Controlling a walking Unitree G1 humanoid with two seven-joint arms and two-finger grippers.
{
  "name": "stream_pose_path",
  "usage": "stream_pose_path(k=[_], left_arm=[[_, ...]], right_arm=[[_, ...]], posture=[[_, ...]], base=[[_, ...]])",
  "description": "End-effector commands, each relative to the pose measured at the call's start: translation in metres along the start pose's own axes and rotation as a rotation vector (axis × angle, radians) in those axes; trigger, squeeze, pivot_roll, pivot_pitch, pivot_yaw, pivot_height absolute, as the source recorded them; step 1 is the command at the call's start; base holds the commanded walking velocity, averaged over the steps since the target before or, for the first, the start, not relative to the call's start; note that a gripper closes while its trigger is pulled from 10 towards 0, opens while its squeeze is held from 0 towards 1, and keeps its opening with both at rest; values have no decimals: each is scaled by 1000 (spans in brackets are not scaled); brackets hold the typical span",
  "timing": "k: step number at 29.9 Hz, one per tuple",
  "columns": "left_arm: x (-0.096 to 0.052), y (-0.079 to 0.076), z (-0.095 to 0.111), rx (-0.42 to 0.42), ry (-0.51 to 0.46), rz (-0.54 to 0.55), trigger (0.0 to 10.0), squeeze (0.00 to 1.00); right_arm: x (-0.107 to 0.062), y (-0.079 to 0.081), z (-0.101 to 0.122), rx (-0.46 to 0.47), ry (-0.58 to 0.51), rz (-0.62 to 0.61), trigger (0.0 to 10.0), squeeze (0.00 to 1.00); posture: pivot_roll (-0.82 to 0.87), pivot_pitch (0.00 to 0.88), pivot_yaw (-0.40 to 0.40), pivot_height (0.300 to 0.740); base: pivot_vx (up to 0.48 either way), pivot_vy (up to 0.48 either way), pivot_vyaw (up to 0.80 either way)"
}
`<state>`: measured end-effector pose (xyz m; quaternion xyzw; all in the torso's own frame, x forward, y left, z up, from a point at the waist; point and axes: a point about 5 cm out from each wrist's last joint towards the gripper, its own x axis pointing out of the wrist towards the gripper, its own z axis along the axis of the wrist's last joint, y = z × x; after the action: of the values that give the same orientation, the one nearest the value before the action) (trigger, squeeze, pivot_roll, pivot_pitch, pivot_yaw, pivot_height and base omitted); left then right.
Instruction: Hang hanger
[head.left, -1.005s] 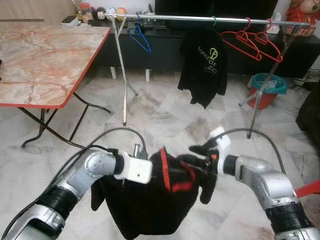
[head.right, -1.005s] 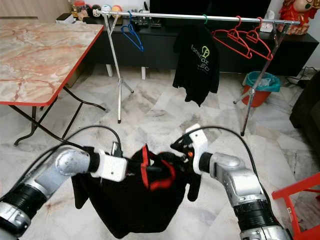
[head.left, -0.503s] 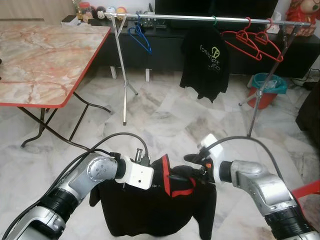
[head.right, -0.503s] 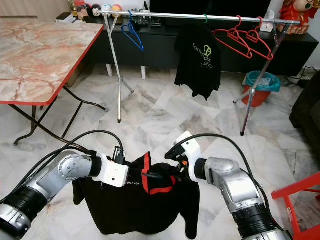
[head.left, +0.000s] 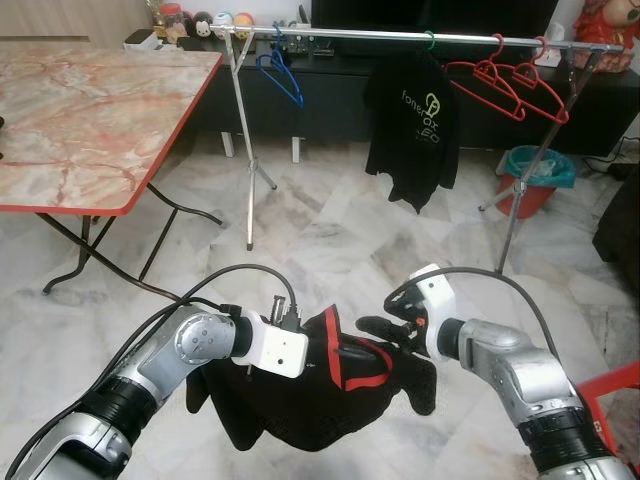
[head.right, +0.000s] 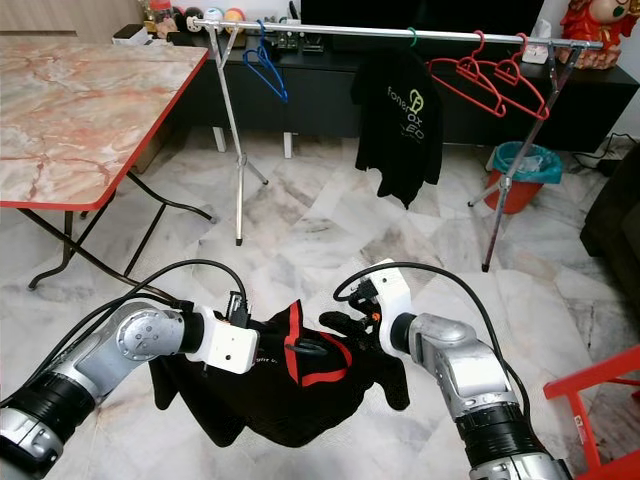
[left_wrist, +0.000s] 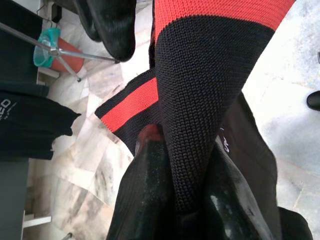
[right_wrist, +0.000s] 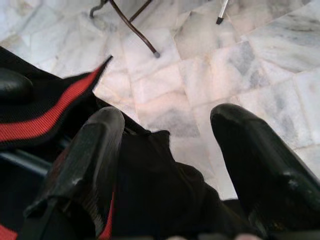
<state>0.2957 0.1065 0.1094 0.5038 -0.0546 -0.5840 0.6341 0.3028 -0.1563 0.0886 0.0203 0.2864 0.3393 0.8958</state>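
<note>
black garment held low, short of the rail

your left gripper (left_wrist: 175, 200) has its jaws clamped on the black garment (head.left: 300, 400) at its red-striped collar. your right gripper (right_wrist: 165, 165) sits jaws spread against the cloth. the clothes rail (head.left: 400, 37) stands well apart, beyond.

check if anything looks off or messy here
The black garment with the red-striped collar hangs bunched between both grippers, not spread. The left gripper pinches its collar; the right gripper is open beside it.

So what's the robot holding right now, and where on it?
Left gripper clamps the black shirt by its red-striped collar; right gripper is open at the fabric.
</note>
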Motion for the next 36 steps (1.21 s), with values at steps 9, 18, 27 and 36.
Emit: stream_pose_path(k=[9, 18, 27, 36], left_arm=[[0, 5, 4, 30, -13, 2, 10000, 0], [0, 7, 7, 43, -20, 11, 10000, 0], [0, 7, 6, 41, -19, 8, 10000, 0], [1, 6, 6, 42, -18, 8, 10000, 0]], right_arm=[[2, 6, 2, 19, -13, 71, 10000, 0], [3, 11, -8, -4, 53, 118, 10000, 0], [4, 12, -14, -54, 98, 121, 10000, 0], [3, 5, -26, -163, 182, 50, 10000, 0]], posture=[[2, 63, -37, 740], [5, 63, -38, 740], [5, 64, -40, 740], [4, 63, -41, 740]], base=[[0, 0, 0], [0, 0, 0], [0, 0, 0], [0, 0, 0]])
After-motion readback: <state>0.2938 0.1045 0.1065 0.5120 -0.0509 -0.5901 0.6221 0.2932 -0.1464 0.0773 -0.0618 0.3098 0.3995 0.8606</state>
